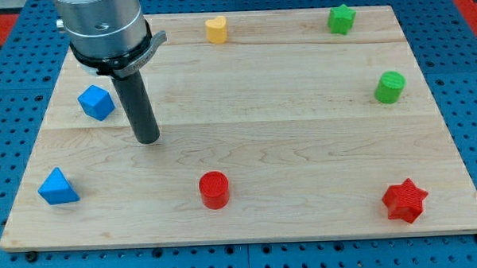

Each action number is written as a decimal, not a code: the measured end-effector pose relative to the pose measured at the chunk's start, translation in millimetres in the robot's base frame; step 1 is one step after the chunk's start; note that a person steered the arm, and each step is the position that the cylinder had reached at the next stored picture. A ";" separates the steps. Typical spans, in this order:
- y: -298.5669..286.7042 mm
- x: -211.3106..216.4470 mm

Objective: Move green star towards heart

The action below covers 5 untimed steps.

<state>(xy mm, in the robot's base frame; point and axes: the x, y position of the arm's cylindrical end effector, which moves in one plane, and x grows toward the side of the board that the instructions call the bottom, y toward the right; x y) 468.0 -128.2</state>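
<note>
Tool is a bare rod with no jaws, holding nothing; my tip (147,140) rests on the bench (247,157), just right of the blue cube (96,101). Green star (341,19) sits far to its upper right, well apart from the yellow heart (216,29), which lies up and right of the tip. Red cylinder (214,190) lies below-right, blue pyramid (58,187) below-left.

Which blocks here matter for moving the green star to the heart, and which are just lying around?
Job:
green star, view's top right
yellow heart, top middle
my tip, far off at the view's left

Lying about:
green cylinder
red star
red cylinder
blue cube
blue triangle
</note>
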 end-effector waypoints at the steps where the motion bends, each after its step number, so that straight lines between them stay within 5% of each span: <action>1: 39.2 -29.7; 3: 108.1 -133.1; 5: 318.1 -153.9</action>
<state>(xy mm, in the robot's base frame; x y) 314.1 189.9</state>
